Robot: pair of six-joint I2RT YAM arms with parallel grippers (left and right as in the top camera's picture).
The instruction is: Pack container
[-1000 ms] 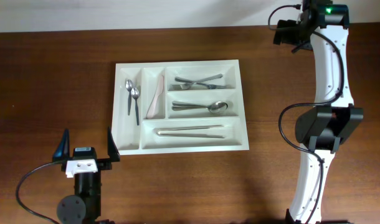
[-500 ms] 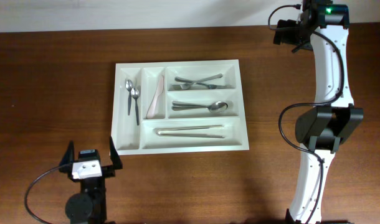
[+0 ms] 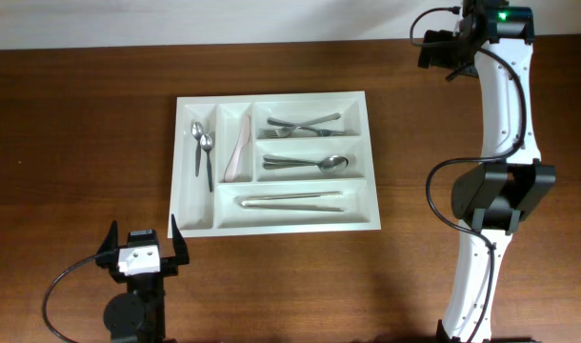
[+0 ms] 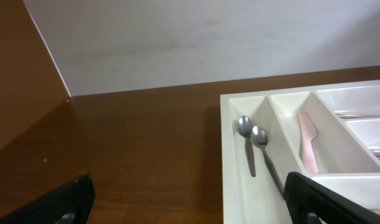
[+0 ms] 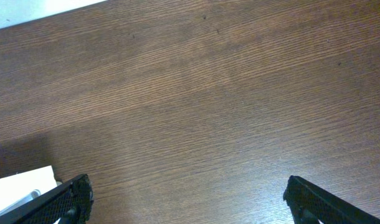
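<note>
Dark wooden table [image 3: 71,143] holds the white container [image 3: 271,97] at its middle, with two small spoons [image 3: 203,151] in the leftmost narrow slot and a pale pink knife [image 3: 239,151] in the next. Near the tray's near-left corner the left gripper [image 3: 142,232] hovers, spread wide and empty. Well apart at the far right, the right gripper [image 5: 190,202] is likewise spread over bare wood.

Can't read any text here tbh, no labels, brands or numbers in any view. The white cutlery tray [image 3: 271,97] is plain, and the specks on top of the left gripper [image 3: 144,226] are too tiny to make out.
</note>
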